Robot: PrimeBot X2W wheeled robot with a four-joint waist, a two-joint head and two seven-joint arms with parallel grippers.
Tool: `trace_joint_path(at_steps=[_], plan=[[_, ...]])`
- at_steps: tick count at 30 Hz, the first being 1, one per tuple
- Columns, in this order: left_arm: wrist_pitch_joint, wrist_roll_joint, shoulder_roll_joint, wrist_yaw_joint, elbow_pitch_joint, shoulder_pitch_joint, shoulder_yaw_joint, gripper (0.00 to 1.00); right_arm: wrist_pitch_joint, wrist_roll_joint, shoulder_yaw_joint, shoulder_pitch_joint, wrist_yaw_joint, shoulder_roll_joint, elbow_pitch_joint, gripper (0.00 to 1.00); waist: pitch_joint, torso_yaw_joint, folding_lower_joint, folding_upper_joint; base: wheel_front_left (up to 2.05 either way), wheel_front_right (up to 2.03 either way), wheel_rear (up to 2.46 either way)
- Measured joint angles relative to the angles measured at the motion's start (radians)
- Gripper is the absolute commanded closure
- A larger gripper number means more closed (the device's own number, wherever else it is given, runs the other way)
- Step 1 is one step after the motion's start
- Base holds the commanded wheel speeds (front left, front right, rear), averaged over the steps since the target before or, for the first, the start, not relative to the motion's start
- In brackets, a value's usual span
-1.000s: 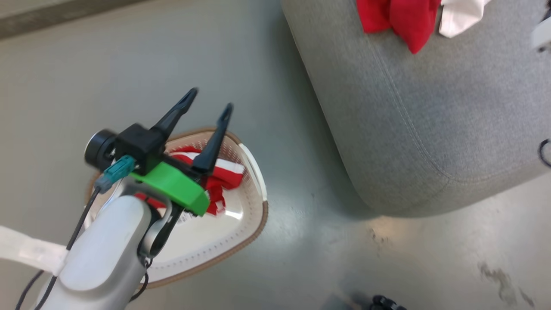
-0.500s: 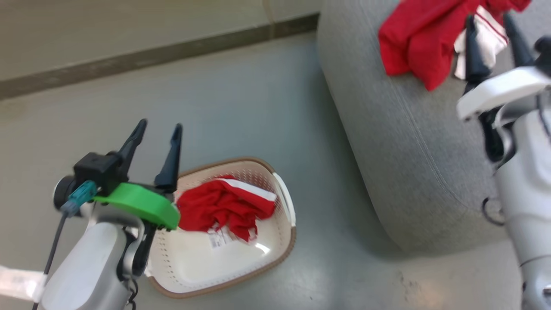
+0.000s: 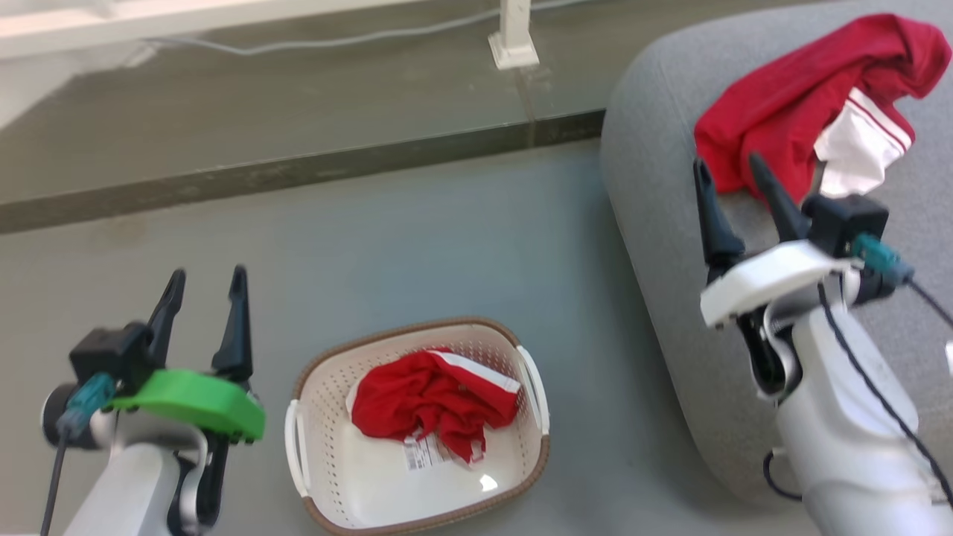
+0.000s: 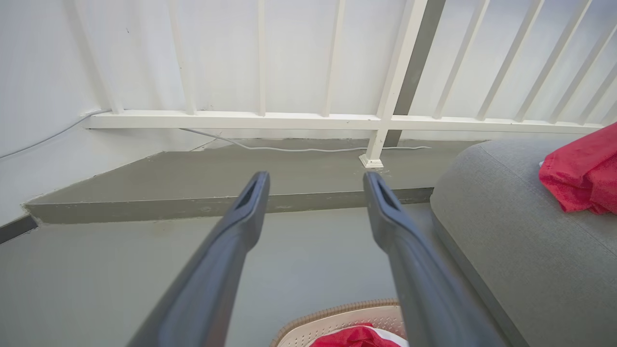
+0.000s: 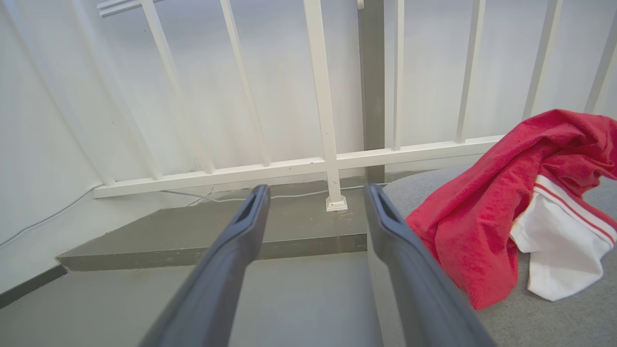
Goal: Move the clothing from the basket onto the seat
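A crumpled red fabric garment with a white stripe (image 3: 432, 406) is lying inside the small cream-white perforated plastic basket with a brown woven-look rim (image 3: 331, 372). It is bunching toward the far half and partly covering a label sticker (image 3: 423, 454) on the bottom. The basket is sitting on the grey floor (image 3: 417, 223) between my two arms, near the foot of the large grey upholstered seat with rounded edges (image 3: 655, 223) but apart from it. A second red garment with a white striped panel (image 3: 782, 119) is lying heaped on top of that seat. In my right wrist view it (image 5: 482, 217) is draping just to the right of my fingers.

I am holding my left gripper (image 3: 207, 275) over bare floor just to the left of the basket. Its two long dark fingers are standing well apart and gripping nothing, with a green plastic mount (image 3: 193, 402) sitting behind them. In my left wrist view the basket's rim (image 4: 337, 312) is peeking in at the bottom edge between those fingers.

My right gripper (image 3: 727, 164) is hanging above the seat's left edge, and its fingers are likewise standing wide apart and empty. Their tips are pointing at the near edge of the second garment, and I cannot tell whether they are touching it.

Beyond the floor, a low grey step (image 3: 298, 171) is running across. A white railing (image 5: 323, 120) is standing on it, and a pale cable (image 3: 335, 41) is trailing along its base.
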Motion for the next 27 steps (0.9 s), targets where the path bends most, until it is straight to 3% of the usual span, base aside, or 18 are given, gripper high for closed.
trace_joint_path(at_steps=[27], plan=[[0.000, 0.086, -0.059, 0.019, -0.120, 0.322, 0.164, 0.00, 0.000, -0.010, 0.038, 0.324, -0.030, 0.015, -0.190, 0.00, -0.137, 0.046, 0.0000, 0.0000, 0.00, 0.00, 0.00]])
